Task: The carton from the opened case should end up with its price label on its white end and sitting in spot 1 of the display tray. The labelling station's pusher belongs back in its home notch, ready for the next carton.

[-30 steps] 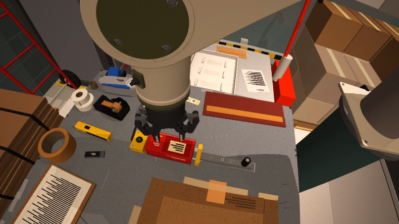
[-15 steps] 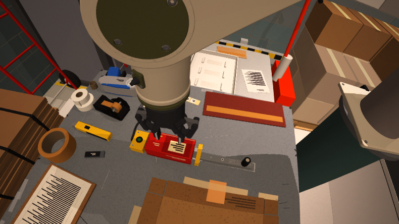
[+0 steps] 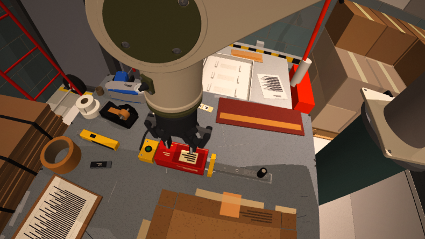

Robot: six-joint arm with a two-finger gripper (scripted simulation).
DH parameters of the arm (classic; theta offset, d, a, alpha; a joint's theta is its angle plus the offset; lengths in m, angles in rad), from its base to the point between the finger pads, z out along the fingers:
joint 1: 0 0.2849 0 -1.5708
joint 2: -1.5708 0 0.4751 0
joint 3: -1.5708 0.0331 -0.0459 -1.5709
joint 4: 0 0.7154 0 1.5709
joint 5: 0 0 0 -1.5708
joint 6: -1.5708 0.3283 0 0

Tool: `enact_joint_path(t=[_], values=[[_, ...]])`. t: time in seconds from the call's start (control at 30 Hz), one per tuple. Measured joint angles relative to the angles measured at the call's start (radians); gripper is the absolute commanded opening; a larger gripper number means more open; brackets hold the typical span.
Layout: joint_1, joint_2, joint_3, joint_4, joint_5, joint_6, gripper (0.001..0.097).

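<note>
The far side of the red carton is partly hidden by my gripper and wrist. It lies flat on the labelling station, between the yellow button box on its left and the yellow pusher on its right. A cream label with black lines sits on its top face. The pusher stands against the carton's right end, at the left of the grey rail, whose black knob is near the right end. The white display tray lies at the far side of the table. My gripper is down over the carton, open and holding nothing.
Behind the station lie a dark red mat and a printed sheet. The opened cardboard case fills the near edge. Tape rolls, a tape dispenser, a yellow cutter and a clipboard crowd the left.
</note>
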Motion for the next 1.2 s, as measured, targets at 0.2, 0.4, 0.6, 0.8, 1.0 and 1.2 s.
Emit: enact_joint_path(t=[0.2, 0.4, 0.6, 0.8, 1.0, 1.2], values=[[0.002, -0.009, 0.010, 0.000, -0.002, 0.002, 0.0580], [0.009, -0.047, 0.056, 0.000, -0.009, 0.010, 0.0580], [0.024, -0.117, 0.137, 0.000, -0.020, 0.025, 0.0580], [0.045, -0.209, 0.236, 0.000, -0.027, 0.046, 0.0580], [0.069, -0.303, 0.330, 0.000, -0.026, 0.070, 0.0580], [0.089, -0.376, 0.398, 0.000, -0.021, 0.090, 0.0580]])
